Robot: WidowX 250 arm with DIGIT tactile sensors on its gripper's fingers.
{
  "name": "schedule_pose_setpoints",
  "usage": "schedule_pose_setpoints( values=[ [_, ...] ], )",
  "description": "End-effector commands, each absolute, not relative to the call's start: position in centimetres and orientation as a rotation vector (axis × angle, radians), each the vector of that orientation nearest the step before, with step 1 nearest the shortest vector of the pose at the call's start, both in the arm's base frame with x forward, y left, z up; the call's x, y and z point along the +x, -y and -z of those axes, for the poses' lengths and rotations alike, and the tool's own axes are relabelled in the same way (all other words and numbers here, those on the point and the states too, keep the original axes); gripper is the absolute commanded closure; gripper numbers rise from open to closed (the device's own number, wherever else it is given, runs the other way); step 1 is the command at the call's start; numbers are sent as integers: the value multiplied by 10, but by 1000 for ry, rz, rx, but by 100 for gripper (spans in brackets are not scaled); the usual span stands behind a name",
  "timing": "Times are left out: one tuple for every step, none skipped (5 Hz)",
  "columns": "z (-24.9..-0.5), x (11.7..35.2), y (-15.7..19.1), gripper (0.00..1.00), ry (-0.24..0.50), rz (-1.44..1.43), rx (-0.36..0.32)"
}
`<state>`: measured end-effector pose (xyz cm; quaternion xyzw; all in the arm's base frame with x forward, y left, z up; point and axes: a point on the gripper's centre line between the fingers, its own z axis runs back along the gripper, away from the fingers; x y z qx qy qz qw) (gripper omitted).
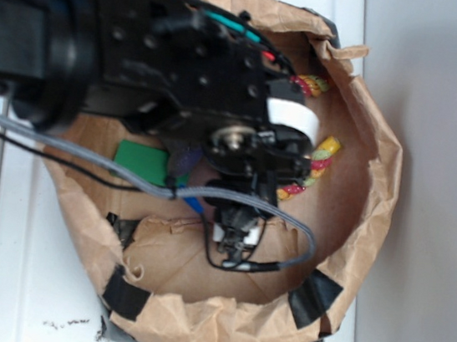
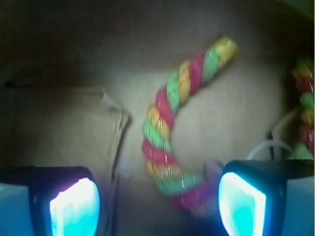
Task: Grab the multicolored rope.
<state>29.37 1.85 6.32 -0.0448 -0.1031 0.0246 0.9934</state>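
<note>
The multicolored rope [image 2: 170, 142] curves across the brown paper floor of the bag [image 1: 363, 239], its lower end beside one fingertip; the gripper [image 2: 157, 201] hangs over it, fingers [image 2: 74, 206] apart (nothing held), arm reaching down into the bag

The black robot arm [image 1: 143, 50] comes in from about 10 o'clock and hangs over a brown paper bag [image 1: 371, 114] with rolled-down, crumpled walls patched with black tape [image 1: 313, 298]. The gripper [image 1: 286, 149] sits near the middle of the bag, too blocked by the arm to read its jaws. Bits of the multicolored rope [image 1: 318, 162] peek out at its 3 o'clock side. A flat green block [image 1: 140, 161] lies at 9 o'clock. A grey cable [image 1: 233, 199] loops toward 6.
</note>
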Motion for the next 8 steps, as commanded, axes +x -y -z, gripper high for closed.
schedule_pose_setpoints(
  values=[
    [-67,307,-32,0,247,34,-111],
    [-52,290,-42,0,292,163,-68],
    [-42,274,-52,0,323,236,-73],
    [-37,268,-57,0,300,286,-93],
    [-34,269,-57,0,294,286,-92],
    [-32,273,-56,100,271,250,-88],
    [-30,276,-57,100,264,242,-111],
    [-31,278,-58,100,252,233,-144]
  ],
)
